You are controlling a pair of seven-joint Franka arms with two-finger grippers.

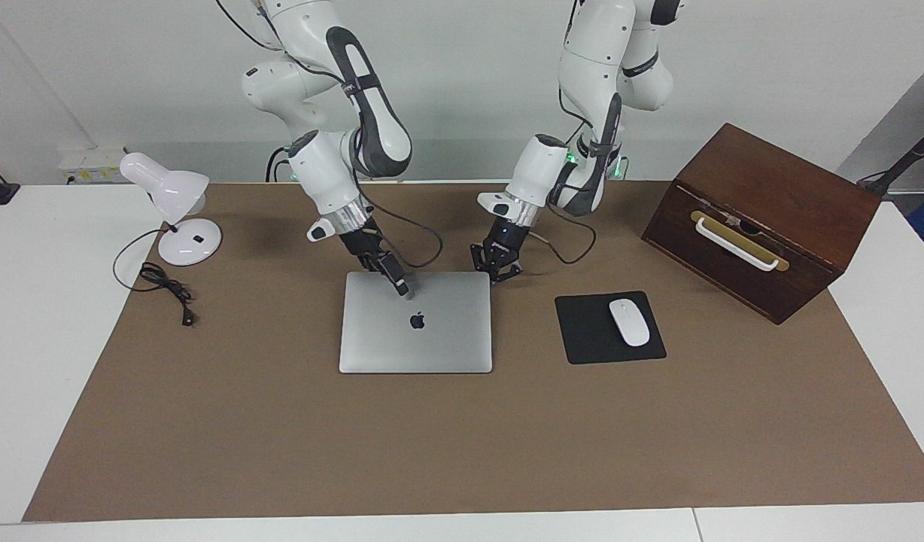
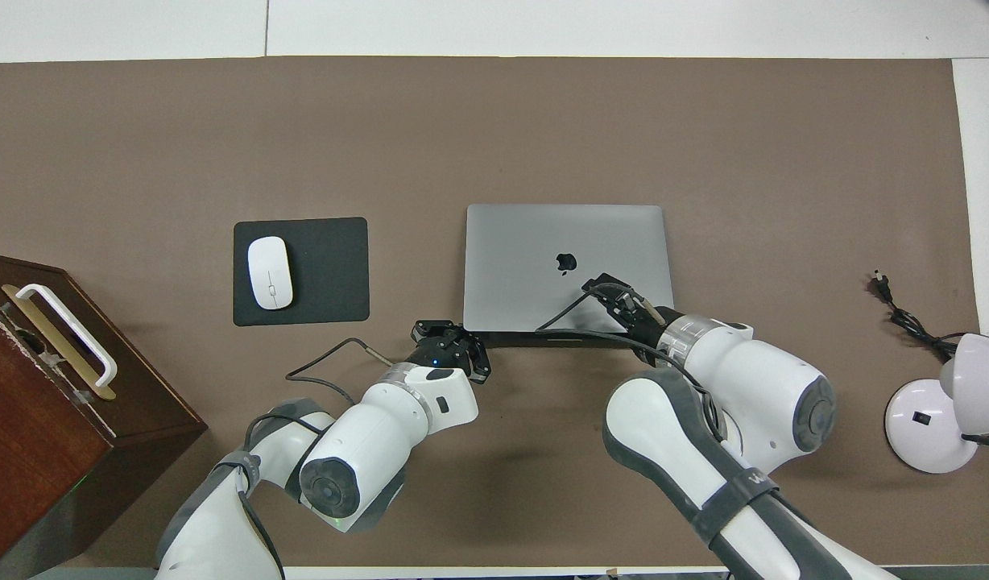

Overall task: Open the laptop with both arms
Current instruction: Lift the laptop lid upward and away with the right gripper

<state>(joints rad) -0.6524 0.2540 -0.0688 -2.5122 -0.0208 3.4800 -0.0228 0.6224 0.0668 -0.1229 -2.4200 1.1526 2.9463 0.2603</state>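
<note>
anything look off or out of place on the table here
Nothing much stands out. The laptop lies closed and square on the mat, and the mouse sits on its pad. Only the wooden box is turned at an angle, and the lamp's cord lies loose, unplugged.

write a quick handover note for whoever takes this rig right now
Left gripper: shut, holding nothing, at the corner of the thin silver-grey laptop nearest the robots, toward the left arm's end.
Right gripper: over the lid near the edge closest to the robots; jaws not readable.
Laptop: closed, flat on the brown mat, beside the black mouse pad.
Done: both arms brought to the laptop.
Left: hold the base, lift the lid.
</note>
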